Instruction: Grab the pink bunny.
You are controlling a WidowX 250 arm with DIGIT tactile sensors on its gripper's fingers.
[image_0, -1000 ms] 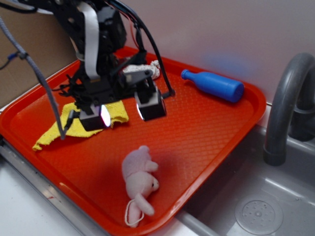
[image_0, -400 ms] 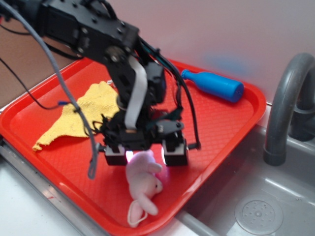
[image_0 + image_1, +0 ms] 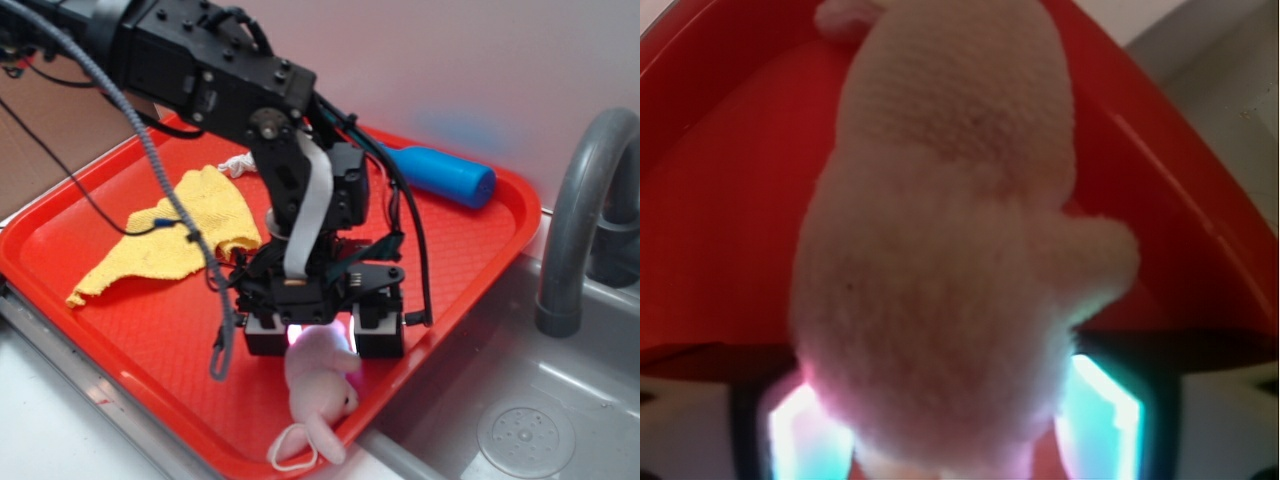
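Observation:
The pink bunny [image 3: 320, 385] lies on the red tray [image 3: 60, 250] near its front edge, with its white loop at the very rim. My gripper [image 3: 322, 335] is lowered over the bunny's rump with one finger on each side, and the jaws stand wide. In the wrist view the bunny [image 3: 940, 250] fills the frame and sits between the two glowing pads [image 3: 1105, 420], its fur reaching both. My gripper [image 3: 950, 435] is open around it.
A yellow cloth [image 3: 190, 225] lies on the tray's left half. A blue bottle [image 3: 445, 175] lies at the tray's back right. A grey faucet [image 3: 580, 200] and a sink [image 3: 520, 430] are to the right, just past the tray's rim.
My gripper has moved from the back of the tray to the front and down over the bunny. The bunny has shifted a little to the right, toward the front rim.

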